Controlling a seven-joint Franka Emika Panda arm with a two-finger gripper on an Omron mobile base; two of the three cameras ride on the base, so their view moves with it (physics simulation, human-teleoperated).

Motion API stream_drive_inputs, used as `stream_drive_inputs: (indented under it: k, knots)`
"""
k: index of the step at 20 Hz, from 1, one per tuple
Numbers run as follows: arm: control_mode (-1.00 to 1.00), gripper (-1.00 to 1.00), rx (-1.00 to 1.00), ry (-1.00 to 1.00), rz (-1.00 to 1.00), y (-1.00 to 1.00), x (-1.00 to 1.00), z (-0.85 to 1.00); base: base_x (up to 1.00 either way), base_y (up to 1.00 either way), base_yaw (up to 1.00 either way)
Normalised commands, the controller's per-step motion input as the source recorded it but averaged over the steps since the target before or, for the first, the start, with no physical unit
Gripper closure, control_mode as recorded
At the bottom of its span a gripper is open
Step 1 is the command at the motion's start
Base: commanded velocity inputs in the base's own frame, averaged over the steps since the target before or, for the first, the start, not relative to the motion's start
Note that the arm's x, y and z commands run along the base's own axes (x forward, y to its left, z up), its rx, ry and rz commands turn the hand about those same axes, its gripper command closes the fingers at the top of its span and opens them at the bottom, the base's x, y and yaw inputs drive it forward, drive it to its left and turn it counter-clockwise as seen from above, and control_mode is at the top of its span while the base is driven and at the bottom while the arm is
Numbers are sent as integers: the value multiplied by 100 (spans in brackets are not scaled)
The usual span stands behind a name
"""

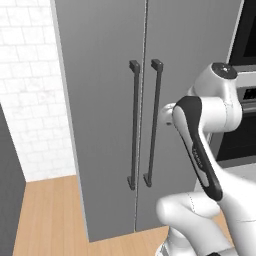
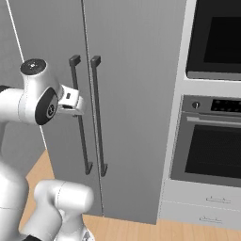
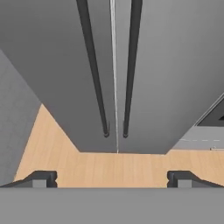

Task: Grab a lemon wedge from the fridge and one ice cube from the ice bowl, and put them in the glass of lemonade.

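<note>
Closest to me, the white arm folds up from its base, and its gripper (image 3: 112, 178) hangs in front of the fridge (image 1: 105, 100) without touching it. In the hand view the two dark fingertips (image 3: 41, 178) stand far apart at the bottom, spread about as wide as they go, with nothing between them but wooden floor (image 3: 109, 168). In the right base view the hand (image 2: 70, 101) sits at the end of the arm, level with the upper half of the left door handle (image 2: 80, 115) and overlapping it from that angle; how close it really is to the bar I cannot tell.

Beyond the hand stands the fridge, tall and grey, both doors closed, the seam between them running straight down the middle. The two long black bar handles hang side by side on either side of that seam, the right door handle (image 2: 99, 117) just beside the left one.

Left of the fridge is a white tiled wall (image 1: 30, 100), meeting the floor low down. To the right of the fridge, set into a pale cabinet, a black wall oven (image 2: 209, 150) sits below a second dark-fronted appliance (image 2: 219, 37), with drawers (image 2: 207, 207) beneath.
</note>
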Motion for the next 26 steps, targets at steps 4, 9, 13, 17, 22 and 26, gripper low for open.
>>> stream_drive_inputs:
  k: [4, 9, 13, 17, 22, 26]
  knots:
    - [-100, -100, 0, -19, 0, -8, 18, 40, 0, 0, 0]
    - [-100, -100, -2, -3, -3, 0, 57, 2, 0, 0, 0]
    - [-100, -100, 0, -1, 0, 0, 59, 0, 0, 0, 0]
    - [-100, -100, 0, 0, 0, -7, 53, 0, 0, 0, 0]
    - [-100, -100, 0, 0, 0, -4, 90, 0, 0, 0, 0]
    - [-100, -100, 0, 0, 0, 0, 87, -9, 0, 0, 0]
